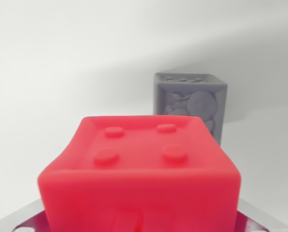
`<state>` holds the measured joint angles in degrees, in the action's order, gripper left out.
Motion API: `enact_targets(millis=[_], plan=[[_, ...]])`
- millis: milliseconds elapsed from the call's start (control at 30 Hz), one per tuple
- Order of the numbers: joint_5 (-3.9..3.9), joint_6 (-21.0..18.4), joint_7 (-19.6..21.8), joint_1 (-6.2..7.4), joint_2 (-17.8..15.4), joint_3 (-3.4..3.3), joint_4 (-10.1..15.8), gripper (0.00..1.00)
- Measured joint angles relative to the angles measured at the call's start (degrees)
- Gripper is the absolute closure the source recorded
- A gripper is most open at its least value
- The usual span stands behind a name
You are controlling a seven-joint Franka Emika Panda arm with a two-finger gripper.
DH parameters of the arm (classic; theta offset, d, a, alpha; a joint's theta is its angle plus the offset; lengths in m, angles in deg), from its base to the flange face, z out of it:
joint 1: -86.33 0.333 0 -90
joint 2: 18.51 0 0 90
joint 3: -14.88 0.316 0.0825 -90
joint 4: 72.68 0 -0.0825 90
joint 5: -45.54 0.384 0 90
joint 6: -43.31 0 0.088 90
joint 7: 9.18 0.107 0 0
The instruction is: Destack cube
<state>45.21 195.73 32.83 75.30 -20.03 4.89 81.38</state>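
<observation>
A big red cube (139,169) with four bumps on top sits very close to the camera. A gray cube (192,104) stands behind it on the white desk (47,72). I cannot tell if the gripper is spread or pressed together

The single view comes from the wrist camera, set very near a red cube (139,169) that fills the lower frame; it looks slightly downward and forward across the cube's studded top. Beyond, toward the wrist view's right, a grey cube (192,104) stands on the white surface (42,72); no other view shares the scene.
</observation>
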Motion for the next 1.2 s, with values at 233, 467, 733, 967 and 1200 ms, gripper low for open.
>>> enact_targets(millis=[233, 467, 733, 967, 1200], plan=[[-0.06, 0.0, 1.9, 0.91, -0.4, 0.92, 0.4, 1.00], [-0.09, 0.0, 3.9, 1.76, -0.7, 1.96, 0.7, 1.00], [-0.09, 0.0, 6.1, 2.69, -1.0, 3.16, 1.1, 1.00], [-0.09, 0.0, 8.1, 3.55, -1.1, 4.22, 1.3, 1.00], [-0.09, 0.1, 10.1, 4.44, -1.3, 5.32, 1.4, 1.00]])
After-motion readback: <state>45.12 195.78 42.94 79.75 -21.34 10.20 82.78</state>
